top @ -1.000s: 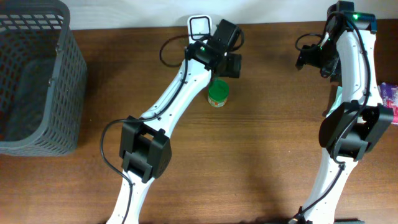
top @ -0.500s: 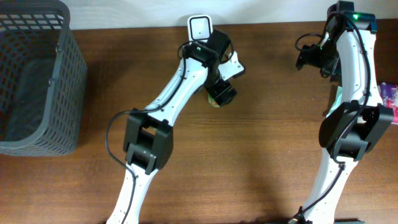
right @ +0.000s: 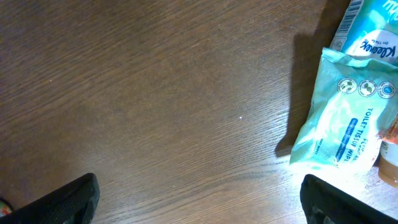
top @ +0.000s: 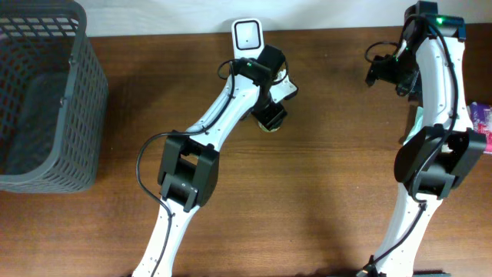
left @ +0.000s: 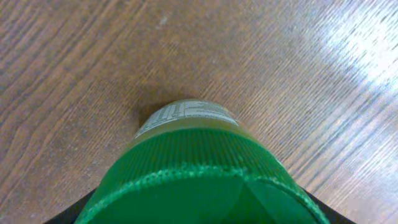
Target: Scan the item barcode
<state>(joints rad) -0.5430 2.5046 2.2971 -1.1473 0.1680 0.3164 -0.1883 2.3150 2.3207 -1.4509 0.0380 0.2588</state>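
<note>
A small jar with a green ribbed cap (left: 199, 180) and a printed label stands on the wooden table below the white scanner (top: 247, 33). In the left wrist view the cap fills the space between the jaws, and the dark fingers press against both of its sides. From overhead my left gripper (top: 270, 115) covers the jar (top: 266, 128), leaving only a green sliver showing. No barcode can be made out on the jar. My right gripper (right: 199, 202) hangs open over bare wood at the far right (top: 392, 77), with nothing between its fingers (right: 74, 199).
A grey mesh basket (top: 46, 100) stands at the left edge of the table. A teal wipes packet (right: 342, 118) and another teal pack (right: 373, 31) lie to the right of my right gripper. A purple item (top: 480, 115) sits at the right edge.
My left gripper came down from beside the scanner onto the jar, and its jaws closed in on the cap. The right arm has not moved.
</note>
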